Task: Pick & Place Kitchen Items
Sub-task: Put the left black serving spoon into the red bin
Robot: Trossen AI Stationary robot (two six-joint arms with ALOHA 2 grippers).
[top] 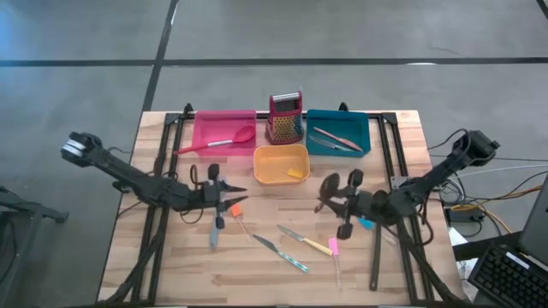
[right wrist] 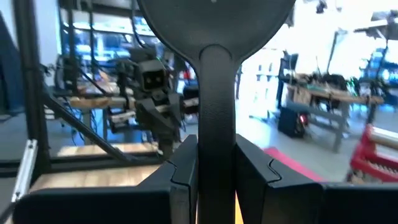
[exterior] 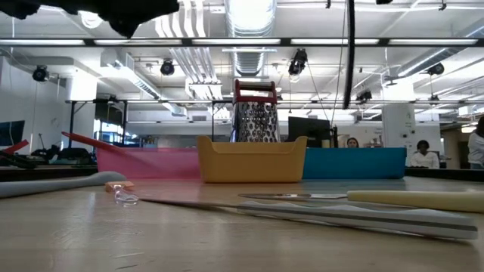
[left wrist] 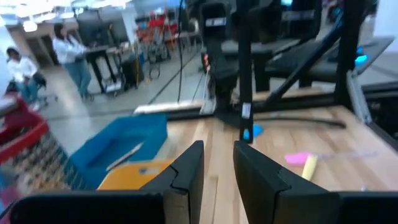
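Observation:
My right gripper (top: 327,204) hangs over the table's right half, shut on a long black spoon (top: 328,186); its round head fills the top of the right wrist view (right wrist: 214,18). My left gripper (top: 236,198) hangs over the table's left half, only slightly open, high above a short orange piece (top: 233,209) lying on the wood. In its wrist view (left wrist: 217,165) only bare table shows between the fingers. A grey spatula (top: 214,233), slim knives (top: 268,245), a yellow-handled piece (top: 315,245), a pink piece (top: 334,248) and a blue piece (top: 366,224) lie flat on the table. My right gripper pinches the black spoon's handle (right wrist: 216,118) between its two fingers. The fingers lie across the handle and come about level from the table's right side. The spoon stands roughly upright, its head above the fingers, lifted clear of the table.
At the far side stand a pink tray (top: 205,128) with a red spoon (top: 224,141), the upright red grater (top: 285,118), a teal tray (top: 360,128) with utensils and a yellow tray (top: 272,164) with a yellow piece. Bare wood lies at the near left.

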